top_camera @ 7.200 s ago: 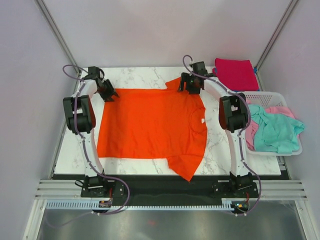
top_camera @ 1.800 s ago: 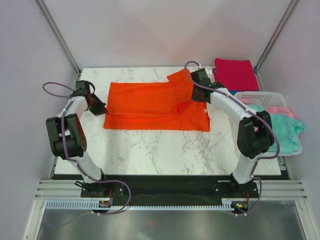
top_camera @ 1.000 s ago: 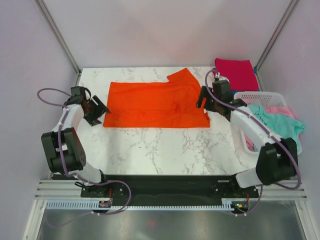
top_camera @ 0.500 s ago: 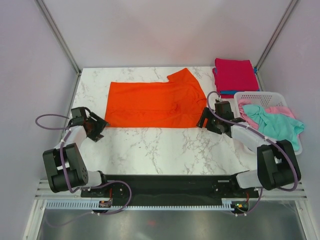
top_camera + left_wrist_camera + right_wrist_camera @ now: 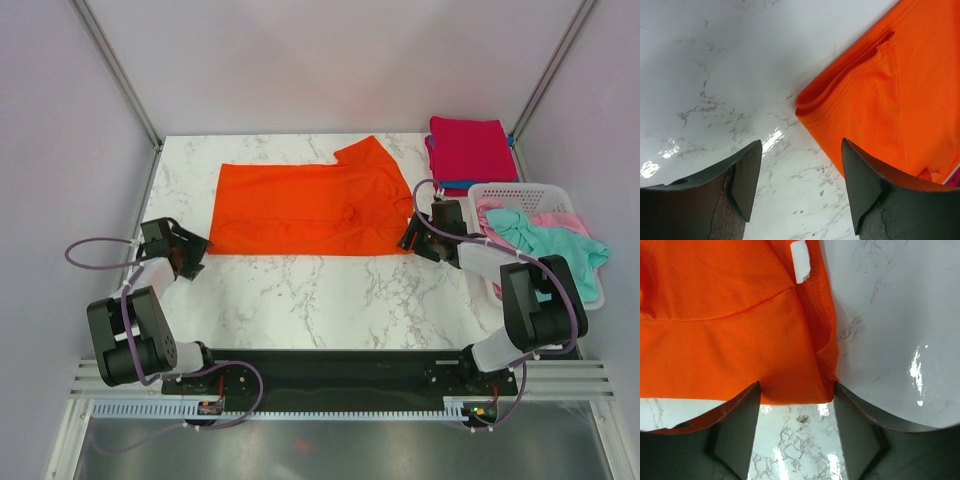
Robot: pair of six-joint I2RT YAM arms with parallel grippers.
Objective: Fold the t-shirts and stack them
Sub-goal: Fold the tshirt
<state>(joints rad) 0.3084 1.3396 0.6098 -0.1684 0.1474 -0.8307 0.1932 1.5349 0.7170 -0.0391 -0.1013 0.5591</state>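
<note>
Left arm: low by the table's left edge. Left jaws wide open, nothing in them. Fingers sit just short of the orange shirt's near-left corner, with bare marble between the tips and the doubled hem just ahead, to the right. Can't tell whether the right-hand finger touches cloth.

Orange shirt: folded into a long band, flat on the far half of the table, long side running left-right. One sleeve sticks out at the far right end.

Right arm: low at the band's near-right corner. Right jaws also wide open, gripping nothing. Wrist view shows the near hem spanning the gap from one tip to the other, right at the tips; contact can't be told. White label sits further in, near the shirt's right edge.

Magenta shirt: folded, at the far right corner of the table, apart from the orange one.

Basket: at the table's right edge, just beside my right arm. Teal shirt is heaped in it over a pink shirt, both unfolded.
</note>
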